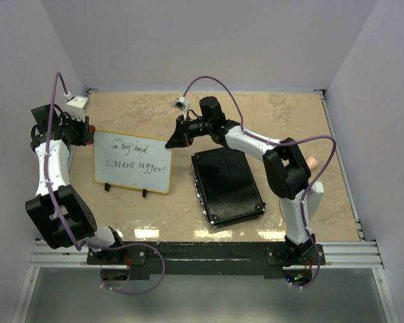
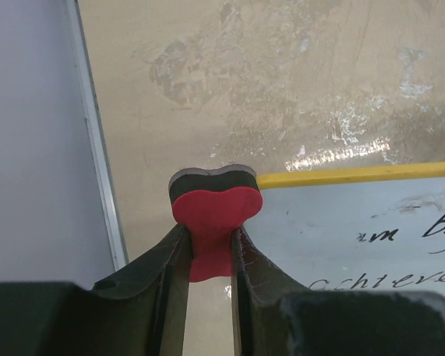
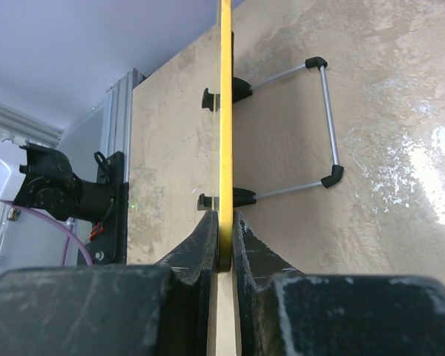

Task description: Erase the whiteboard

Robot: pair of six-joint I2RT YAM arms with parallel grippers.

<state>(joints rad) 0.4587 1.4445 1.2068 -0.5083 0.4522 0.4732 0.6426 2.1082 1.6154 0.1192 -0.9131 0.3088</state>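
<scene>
The whiteboard (image 1: 131, 161) stands upright at the left middle of the table, with black handwriting on its white face. My left gripper (image 1: 87, 132) is at its upper left corner, shut on a red eraser (image 2: 215, 210) with a black felt layer. In the left wrist view the eraser sits just left of the board's yellow top edge (image 2: 356, 175), and I cannot tell if they touch. My right gripper (image 1: 170, 142) is shut on the board's upper right edge. The right wrist view shows the board edge-on (image 3: 225, 111) between the fingers (image 3: 208, 245).
A black ribbed case (image 1: 227, 185) lies flat just right of the board, under my right arm. The board's wire stand (image 3: 322, 126) and black feet rest on the tan tabletop behind it. The left wall rail (image 2: 96, 141) runs close beside my left gripper.
</scene>
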